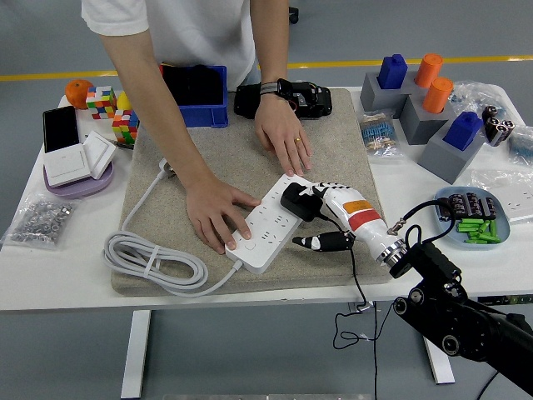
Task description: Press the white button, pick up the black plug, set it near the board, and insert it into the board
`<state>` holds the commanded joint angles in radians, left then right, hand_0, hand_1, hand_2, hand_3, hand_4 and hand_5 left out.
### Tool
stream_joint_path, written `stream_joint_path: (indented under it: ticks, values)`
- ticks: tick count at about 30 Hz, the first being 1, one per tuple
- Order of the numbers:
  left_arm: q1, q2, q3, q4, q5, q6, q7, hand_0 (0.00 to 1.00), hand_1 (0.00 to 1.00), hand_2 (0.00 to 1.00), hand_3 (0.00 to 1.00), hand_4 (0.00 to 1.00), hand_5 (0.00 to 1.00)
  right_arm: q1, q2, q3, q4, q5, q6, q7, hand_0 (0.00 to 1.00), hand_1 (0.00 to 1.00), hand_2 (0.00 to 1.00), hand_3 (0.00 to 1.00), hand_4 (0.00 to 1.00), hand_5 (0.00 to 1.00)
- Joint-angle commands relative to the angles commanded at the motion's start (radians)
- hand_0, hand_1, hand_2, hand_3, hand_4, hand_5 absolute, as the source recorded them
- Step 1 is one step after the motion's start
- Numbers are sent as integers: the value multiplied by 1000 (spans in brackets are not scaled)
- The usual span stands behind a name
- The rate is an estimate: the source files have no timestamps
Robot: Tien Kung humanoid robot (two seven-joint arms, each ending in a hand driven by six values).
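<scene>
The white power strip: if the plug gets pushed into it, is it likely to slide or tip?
Probably neither. The white power strip lies flat and long on the beige mat, which looks grippy. A person's hand presses on its near end. Its coiled cable looks floppy, offering little restraint.

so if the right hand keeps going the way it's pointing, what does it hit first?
The right hand points up-left, shut on the black plug over the white power strip. Straight on, it would probably first meet the person's hand on the mat, though depth is unclear.
</scene>
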<state>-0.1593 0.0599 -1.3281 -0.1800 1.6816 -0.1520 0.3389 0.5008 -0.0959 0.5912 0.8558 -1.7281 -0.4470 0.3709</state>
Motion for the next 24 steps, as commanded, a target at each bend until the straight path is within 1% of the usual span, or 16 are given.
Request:
stream_joint_path:
  ticks: [7, 12, 20, 24]
  values:
    - [0, 0, -1, 0, 3, 0, 0, 699, 669, 646, 648, 559, 174, 17, 3, -42, -10, 5, 2, 1, 783, 745, 674, 647, 998, 262]
    - [1, -1, -3, 0, -2, 1, 0, 699, 669, 646, 647, 559, 173, 7, -1, -21, 7, 1, 2, -1, 783, 746, 674, 646, 998, 262]
    - [-1, -1, -4, 0, -2, 1, 0, 699, 669, 646, 648, 559, 175, -3, -19, 59, 78, -14, 5, -7, 785, 746, 673, 645, 998, 263]
    - [0, -2, -4, 0, -7, 3, -1, 699, 669, 646, 648, 559, 175, -15, -31, 122, 135, -28, 9, -13, 785, 746, 673, 645, 998, 263]
